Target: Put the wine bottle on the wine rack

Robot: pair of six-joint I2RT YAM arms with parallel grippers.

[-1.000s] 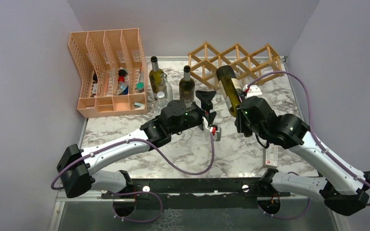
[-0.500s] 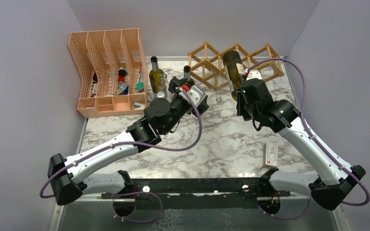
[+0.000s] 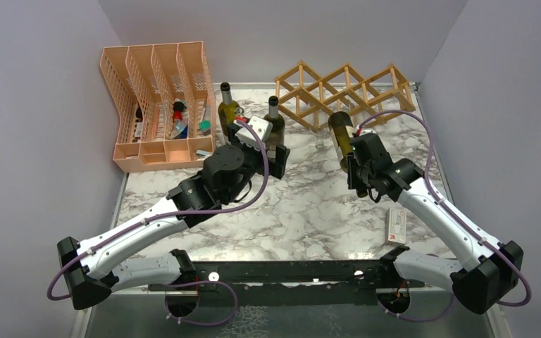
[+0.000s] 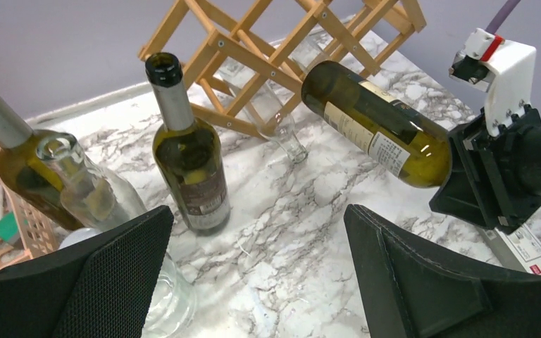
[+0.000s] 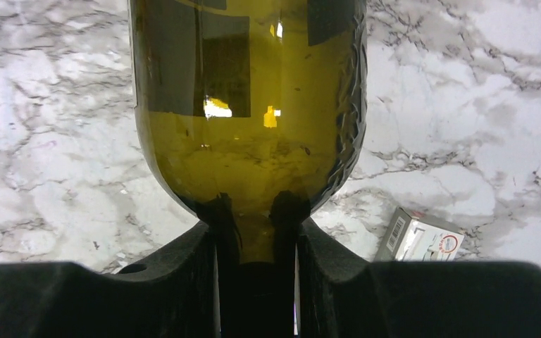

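The wine bottle [image 3: 339, 137], dark olive green with a paper label, hangs tilted above the marble table, its base toward the wine rack [image 3: 345, 88]. My right gripper [image 3: 358, 167] is shut on its neck. The right wrist view shows the neck between the fingers [image 5: 257, 225] and the bottle [image 5: 246, 105] filling the view. The light-wood lattice rack stands at the back right, a short gap beyond the bottle's base. My left gripper [image 3: 273, 151] is open and empty by the standing bottles. Its wrist view [image 4: 257, 218] shows the bottle [image 4: 373, 127] and the rack [image 4: 268, 42].
Two green bottles [image 3: 273, 123] [image 3: 227, 109] and a clear glass bottle [image 4: 77, 183] stand left of the rack. Another clear glass [image 3: 320, 146] bottle lies in the rack. A peach mesh organizer [image 3: 158, 105] stands back left. A small box [image 3: 396, 227] lies front right.
The right arm carried the bottle up to the rack, then drew it back and lower. The left arm swung left toward the standing bottles and turned its wrist.
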